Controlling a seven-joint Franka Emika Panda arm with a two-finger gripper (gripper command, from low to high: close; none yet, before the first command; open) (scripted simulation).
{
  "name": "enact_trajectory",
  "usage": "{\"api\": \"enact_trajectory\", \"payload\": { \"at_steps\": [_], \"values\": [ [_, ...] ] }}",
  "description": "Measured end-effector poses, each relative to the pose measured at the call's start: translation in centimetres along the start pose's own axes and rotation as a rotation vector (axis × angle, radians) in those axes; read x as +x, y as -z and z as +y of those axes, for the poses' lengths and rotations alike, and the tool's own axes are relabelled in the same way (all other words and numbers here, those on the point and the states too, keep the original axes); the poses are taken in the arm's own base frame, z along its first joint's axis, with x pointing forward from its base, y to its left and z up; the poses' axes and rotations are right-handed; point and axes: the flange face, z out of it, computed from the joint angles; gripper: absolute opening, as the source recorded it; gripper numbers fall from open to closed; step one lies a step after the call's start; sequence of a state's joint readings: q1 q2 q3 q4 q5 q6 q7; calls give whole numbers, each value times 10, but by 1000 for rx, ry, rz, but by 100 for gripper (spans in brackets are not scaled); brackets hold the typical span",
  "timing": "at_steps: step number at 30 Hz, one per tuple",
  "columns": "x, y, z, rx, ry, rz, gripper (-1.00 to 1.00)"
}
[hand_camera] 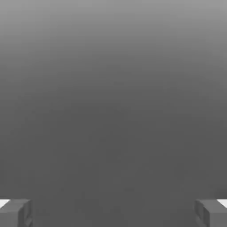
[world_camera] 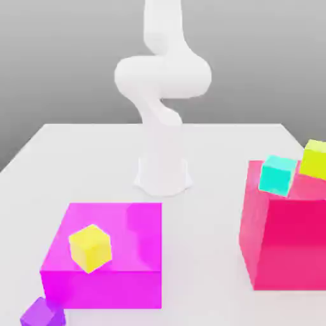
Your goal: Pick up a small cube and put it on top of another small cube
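looking at the hand view, i see the gripper with its two fingers spread wide apart and no cube between them, so it is letting go of everything right now. the white arm stands up from its base at the back of the pale table, and its upper part goes out past the top of the exterior view. the small cubes are all down in front of it. the yellow cube sits on the low pink block, toward the exterior view's left, and it is turned so a corner points our way. the purple cube is by the near left corner of that block. on the exterior view's right, the teal cube and the lime cube are up on the tall red block, close to each other. the task does not say which cube to take, so i can't tell which one is next. the big thing for the next move is that every cube lies out in front of the arm's base and off to one side, so the hand would need to reach forward and down. i think nothing is stacked cube on cube, so the job looks like it is at the start.
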State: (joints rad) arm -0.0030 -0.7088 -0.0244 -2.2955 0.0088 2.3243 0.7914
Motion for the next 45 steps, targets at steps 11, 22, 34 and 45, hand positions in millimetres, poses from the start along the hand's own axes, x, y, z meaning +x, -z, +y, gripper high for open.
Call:
{"api": "enact_trajectory", "payload": {
  "at_steps": [11,22,34,45],
  "values": [
    [35,-189,63,-204,-120,-178,0],
    [25,-351,190,-435,-248,-314,0],
    [-41,-484,335,-622,-323,-401,0],
    [-26,-461,320,-623,-323,-402,-100]
  ]
}}
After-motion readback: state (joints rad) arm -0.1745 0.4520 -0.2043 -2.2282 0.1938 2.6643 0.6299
